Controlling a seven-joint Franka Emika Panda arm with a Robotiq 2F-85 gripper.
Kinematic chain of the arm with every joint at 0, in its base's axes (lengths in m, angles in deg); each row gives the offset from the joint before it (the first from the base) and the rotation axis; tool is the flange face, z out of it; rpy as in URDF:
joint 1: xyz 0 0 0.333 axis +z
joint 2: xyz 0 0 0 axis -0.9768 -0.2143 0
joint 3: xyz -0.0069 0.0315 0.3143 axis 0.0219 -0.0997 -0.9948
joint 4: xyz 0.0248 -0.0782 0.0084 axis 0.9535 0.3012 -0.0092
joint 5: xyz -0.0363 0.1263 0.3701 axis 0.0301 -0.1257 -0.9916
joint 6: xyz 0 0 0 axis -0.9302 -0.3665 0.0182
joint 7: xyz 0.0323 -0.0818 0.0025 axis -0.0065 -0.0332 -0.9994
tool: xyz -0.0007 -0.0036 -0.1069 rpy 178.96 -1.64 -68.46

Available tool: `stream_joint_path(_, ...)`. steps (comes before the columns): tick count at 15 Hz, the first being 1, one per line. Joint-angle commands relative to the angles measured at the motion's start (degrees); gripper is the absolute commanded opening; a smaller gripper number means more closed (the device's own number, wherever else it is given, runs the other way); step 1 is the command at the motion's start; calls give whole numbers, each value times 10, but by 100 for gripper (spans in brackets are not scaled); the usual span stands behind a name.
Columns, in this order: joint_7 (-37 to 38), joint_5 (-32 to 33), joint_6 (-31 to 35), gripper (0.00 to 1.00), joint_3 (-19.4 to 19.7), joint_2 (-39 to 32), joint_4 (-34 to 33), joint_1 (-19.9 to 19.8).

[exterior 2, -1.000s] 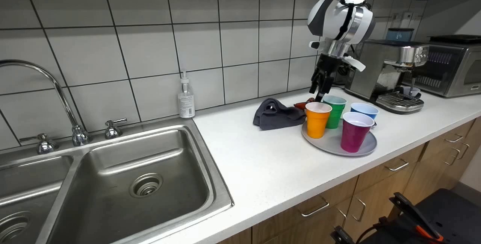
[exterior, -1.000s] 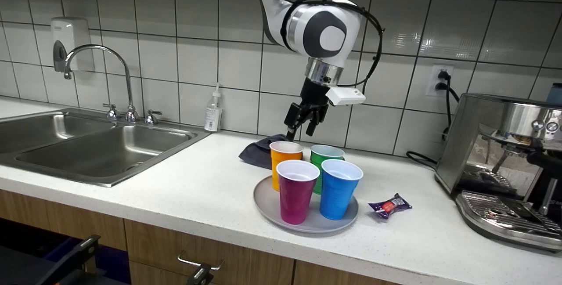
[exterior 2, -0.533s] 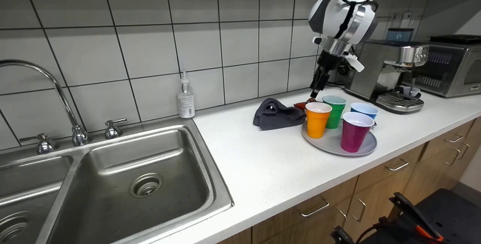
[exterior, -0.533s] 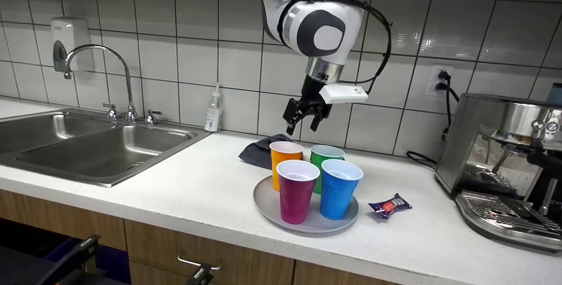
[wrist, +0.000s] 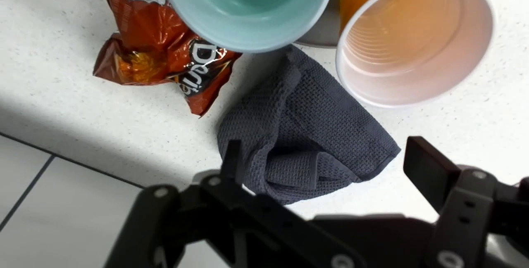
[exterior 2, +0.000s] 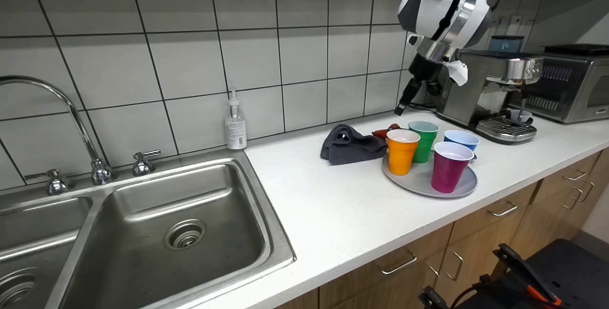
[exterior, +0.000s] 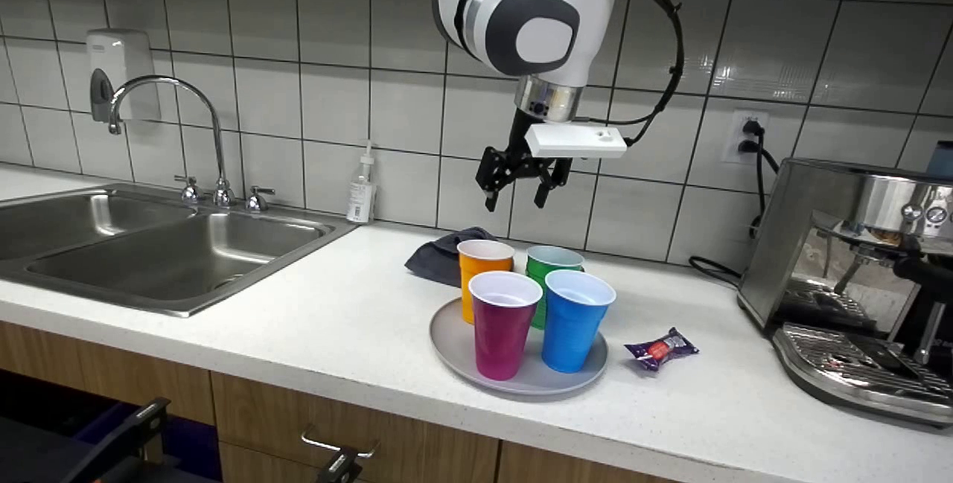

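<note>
1. Currently, we see the tool (exterior: 515,196) hanging above the back of the worktop (exterior: 335,304), its fingers well apart with nothing between them.
2. Nearest to it lies the dark towel (wrist: 322,115), crumpled at the centre of the wrist view; a red packet (wrist: 165,49) sits at upper left, partly hidden by the green cup (wrist: 252,12).
3. We judge the orange cup (wrist: 417,41), upper right there, most exposed: a descent drifting toward the top of that frame could land a finger on its rim and tip it.
4. Pulling the dark towel that way could also nudge the plate (exterior 2: 414,184); whether a corner touches it, we cannot tell.
5. At lower left of the wrist view, the tiled wall (wrist: 70,206) makes a hard edge, so a wide turn might knock against it.
6. For moving, we have most room left of the plate in both exterior views, before the sink (exterior 2: 274,233); the worktop's front edge bounds it below.
</note>
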Motion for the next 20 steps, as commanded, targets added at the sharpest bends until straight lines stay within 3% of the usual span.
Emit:
stream_joint_path(1,49,-13,54,100,4,74,82,13)
stream_joint_path(5,84,-21,101,100,5,114,143,28)
stream_joint_path(10,144,25,122,100,6,165,216,32)
stream_joint_path(16,365,239,92,100,53,215,270,53)
stream_joint_path(20,463,329,32,100,62,246,275,58)
